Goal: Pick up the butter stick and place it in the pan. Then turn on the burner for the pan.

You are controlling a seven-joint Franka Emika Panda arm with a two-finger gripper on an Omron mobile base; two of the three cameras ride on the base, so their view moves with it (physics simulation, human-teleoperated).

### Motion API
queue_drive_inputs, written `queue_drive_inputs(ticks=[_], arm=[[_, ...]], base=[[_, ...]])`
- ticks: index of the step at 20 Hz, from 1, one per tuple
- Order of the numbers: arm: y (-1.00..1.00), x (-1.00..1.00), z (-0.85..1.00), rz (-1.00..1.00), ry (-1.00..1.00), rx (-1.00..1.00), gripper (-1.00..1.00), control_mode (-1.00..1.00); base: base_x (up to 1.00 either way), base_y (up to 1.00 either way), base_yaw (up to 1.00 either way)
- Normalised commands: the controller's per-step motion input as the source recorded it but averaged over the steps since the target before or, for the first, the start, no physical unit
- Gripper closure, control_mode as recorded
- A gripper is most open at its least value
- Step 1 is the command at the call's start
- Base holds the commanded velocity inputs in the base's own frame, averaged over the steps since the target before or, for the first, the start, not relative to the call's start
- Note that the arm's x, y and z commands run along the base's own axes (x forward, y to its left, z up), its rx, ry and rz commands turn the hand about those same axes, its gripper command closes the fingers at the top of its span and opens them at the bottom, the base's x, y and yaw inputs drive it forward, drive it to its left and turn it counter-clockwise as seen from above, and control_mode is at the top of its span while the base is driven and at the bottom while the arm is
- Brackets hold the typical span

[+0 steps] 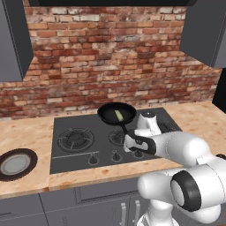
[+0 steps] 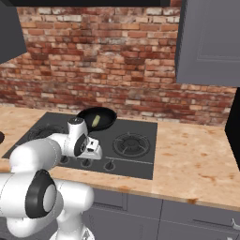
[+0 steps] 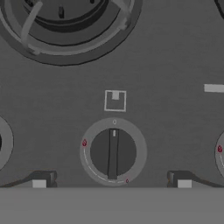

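We find the butter stick [image 1: 119, 115] already lying in the pan [image 1: 116, 113] on a rear burner. The gripper [image 3: 112, 183], jaws spread wide and empty, hangs over a control knob [image 3: 113, 152], not yet turned; lighting the burner remains

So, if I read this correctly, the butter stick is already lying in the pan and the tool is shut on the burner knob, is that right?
Not quite. The butter stick is indeed in the pan, but the tool is not shut on the knob. The hand view shows its fingers spread wide on either side of the knob, open and not touching it.
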Motion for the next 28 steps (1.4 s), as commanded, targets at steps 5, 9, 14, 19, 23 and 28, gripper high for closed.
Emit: queue_drive_inputs(ticks=[5, 9, 14, 19, 23, 28], arm=[[0.00, 0.00, -0.10, 0.00, 0.00, 0.00, -1.00, -1.00], [0.00, 0.00, -0.14, 0.00, 0.00, 0.00, -1.00, -1.00], [0.00, 0.00, -0.12, 0.00, 0.00, 0.00, -1.00, -1.00], [0.00, 0.00, -0.08, 0.00, 0.00, 0.00, -1.00, -1.00], [0.00, 0.00, -0.12, 0.00, 0.00, 0.00, -1.00, -1.00], [0.00, 0.00, -0.15, 0.00, 0.00, 0.00, -1.00, -1.00]], base=[[0.00, 0.00, 0.00], [0.00, 0.00, 0.00], [0.00, 0.00, 0.00], [0.00, 0.00, 0.00], [0.00, 0.00, 0.00], [0.00, 0.00, 0.00]])
